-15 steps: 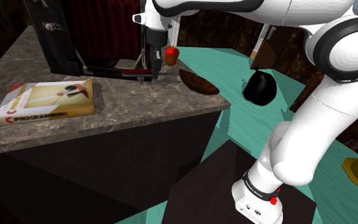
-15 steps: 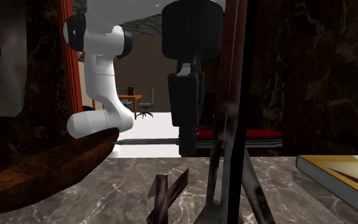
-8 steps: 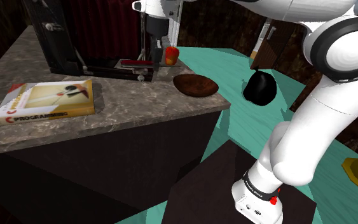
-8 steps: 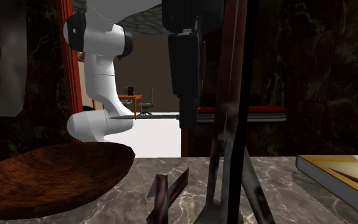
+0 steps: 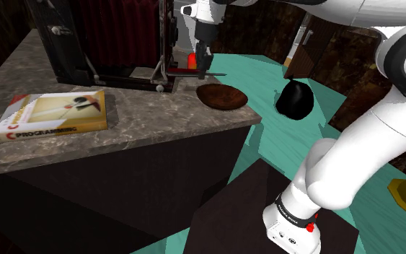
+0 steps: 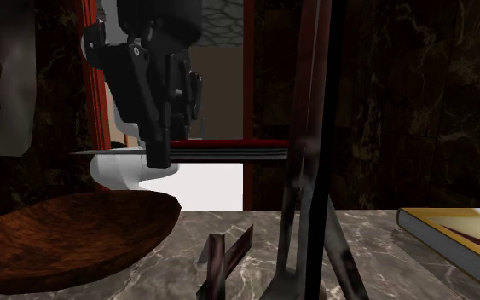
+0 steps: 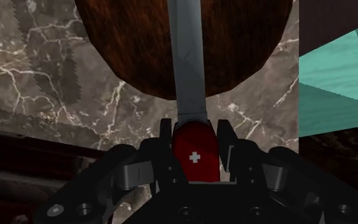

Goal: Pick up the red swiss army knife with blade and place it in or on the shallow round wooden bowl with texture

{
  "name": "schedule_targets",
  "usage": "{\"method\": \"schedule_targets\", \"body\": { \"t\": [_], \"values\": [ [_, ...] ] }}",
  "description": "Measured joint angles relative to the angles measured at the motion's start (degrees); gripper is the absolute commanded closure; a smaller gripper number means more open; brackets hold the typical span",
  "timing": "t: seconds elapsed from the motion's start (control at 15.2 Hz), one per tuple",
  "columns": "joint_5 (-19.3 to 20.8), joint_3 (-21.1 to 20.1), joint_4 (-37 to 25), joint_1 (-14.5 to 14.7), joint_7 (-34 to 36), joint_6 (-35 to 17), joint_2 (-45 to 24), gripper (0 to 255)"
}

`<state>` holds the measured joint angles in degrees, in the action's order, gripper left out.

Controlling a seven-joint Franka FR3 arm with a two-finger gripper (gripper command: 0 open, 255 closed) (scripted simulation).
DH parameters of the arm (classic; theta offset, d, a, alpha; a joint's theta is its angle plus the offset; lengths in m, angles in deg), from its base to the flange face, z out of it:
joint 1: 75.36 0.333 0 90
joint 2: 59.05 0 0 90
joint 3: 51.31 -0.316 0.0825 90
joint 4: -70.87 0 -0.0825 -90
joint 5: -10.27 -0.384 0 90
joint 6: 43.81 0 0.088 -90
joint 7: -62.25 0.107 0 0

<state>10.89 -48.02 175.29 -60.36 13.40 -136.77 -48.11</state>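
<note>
While the tool (image 7: 195,135) clasps the red handle of the swiss army knife (image 7: 195,158) between its 2 fingers, the knife hangs in the air above the desk (image 7: 37,76), its long axis level and its grey blade reaching out ahead of the tool. The wooden bowl (image 7: 133,51) lies below and just ahead of the tool on the blade's side, so the blade overhangs it while the handle sits over bare marble short of the rim. As I judge it, the coming move should carry the tool forward along the blade's line before release.
</note>
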Motion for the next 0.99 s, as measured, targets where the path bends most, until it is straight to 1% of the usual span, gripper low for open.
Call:
{"method": "schedule_targets", "body": {
  "t": [0.53,0.99],
  "values": [
    [2.6,5.8,8.6,-4.0,-9.1,0.7,9.4,255],
    [3.0,6.4,14.7,-4.3,-9.7,-4.4,10.5,255]
  ]
}}
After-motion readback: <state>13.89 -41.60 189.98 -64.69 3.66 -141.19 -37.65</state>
